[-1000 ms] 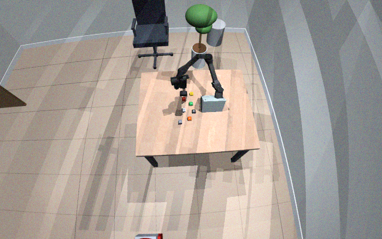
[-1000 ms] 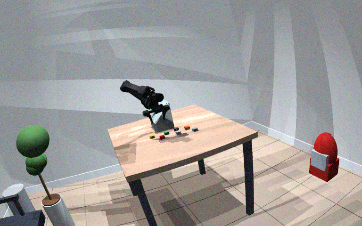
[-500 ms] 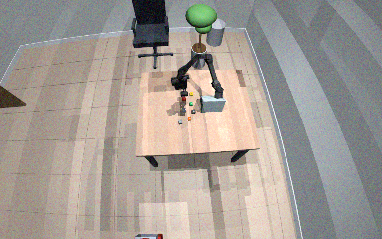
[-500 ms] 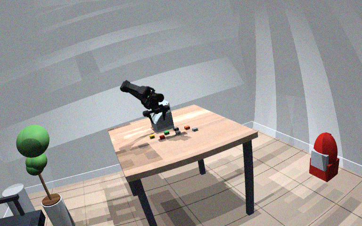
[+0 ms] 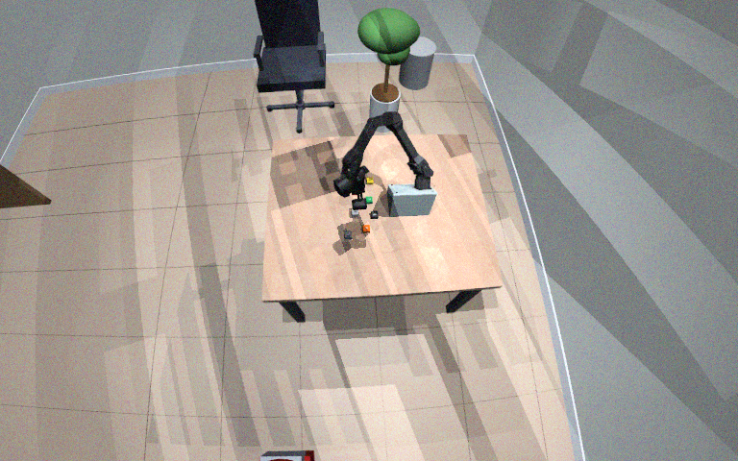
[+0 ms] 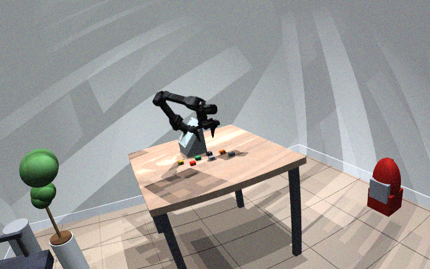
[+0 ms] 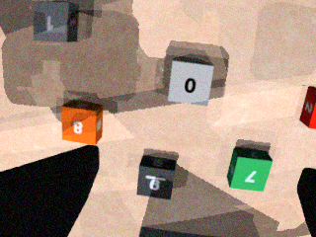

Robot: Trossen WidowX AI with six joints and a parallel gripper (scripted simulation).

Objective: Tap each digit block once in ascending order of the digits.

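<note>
Blocks on table [image 6: 253, 177], apart from one another, gaps between all neighbours.
- Light grey block "0" [image 7: 190, 83]: bare wood on every side, approachable from above.
- Orange block "8" [image 7: 82, 122], black block [image 7: 157, 177], green block "7" [image 7: 251, 169]: ringed loosely around it, none touching.
- Dark grey block "1" [image 7: 55, 20]: farthest out, open all round.
- Red block [image 7: 308, 107]: at frame edge, partly cut off.
- Grey base box [image 6: 191, 142]: tall obstacle near the row's far side.
- Gripper [image 6: 206, 133]: spread wide, empty, well above blocks.

Arm [image 6: 177, 109]: matte black throughout, slim boxy links joined by chunky rounded joints. Mounted on a pale grey-blue wedge-shaped base box [image 5: 411, 200]. Gripper [image 6: 206, 133]: black, two tapered pointed fingers. Cables, screws, markings not discernible.
</note>
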